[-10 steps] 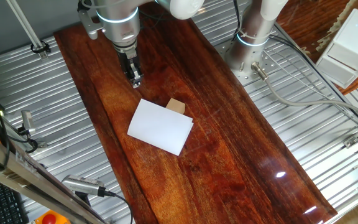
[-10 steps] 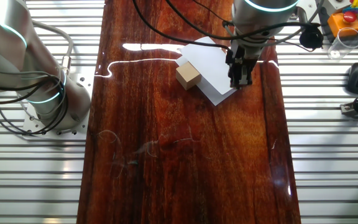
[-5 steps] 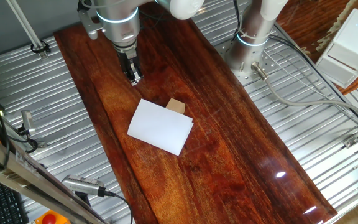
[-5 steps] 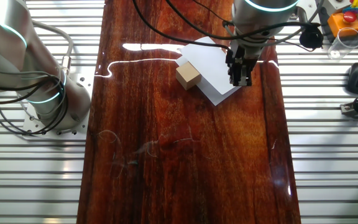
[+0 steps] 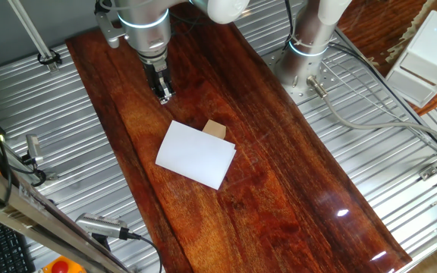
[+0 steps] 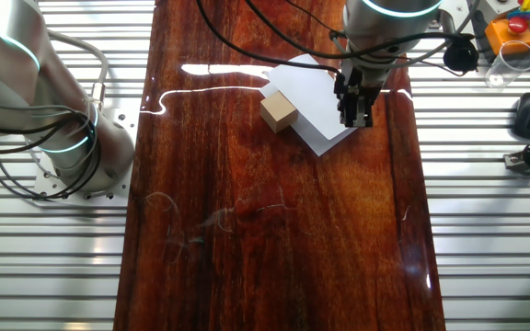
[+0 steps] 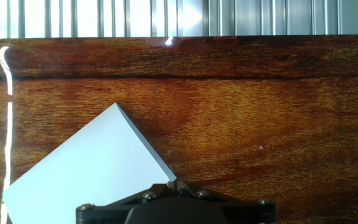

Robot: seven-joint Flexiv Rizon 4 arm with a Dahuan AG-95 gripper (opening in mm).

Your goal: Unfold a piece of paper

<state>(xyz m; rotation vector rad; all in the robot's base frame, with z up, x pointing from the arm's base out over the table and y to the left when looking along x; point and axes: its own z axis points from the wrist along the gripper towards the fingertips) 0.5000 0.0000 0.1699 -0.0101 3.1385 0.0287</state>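
On the dark reddish-brown polished wooden table, seen from one fixed view, the thin white rectangular piece of paper lies flat and folded, set at a slant near the middle of the board's width. A small tan wooden cube sits against the paper's far edge, touching it or just beside it. The silver-and-black two-finger gripper hangs from the grey arm above bare wood, beyond the paper's upper corner and apart from it. Its fingers stand close together with nothing between them. A white box rests well apart, off the table at the right. A second grey robot base stands on the ribbed metal bench beside the table.

From the other fixed view, the piece of paper lies near the top of the table, with the cube at its left edge. The gripper appears in front of the paper's right part; whether it touches the sheet cannot be told from here. The fingers look nearly together.

Through the hand view, the piece of paper fills the lower left, one corner pointing up and its right edge running down to the dark gripper housing at the bottom. The fingertips themselves are hidden, so their gap cannot be judged here. The table spreads bare to the right.
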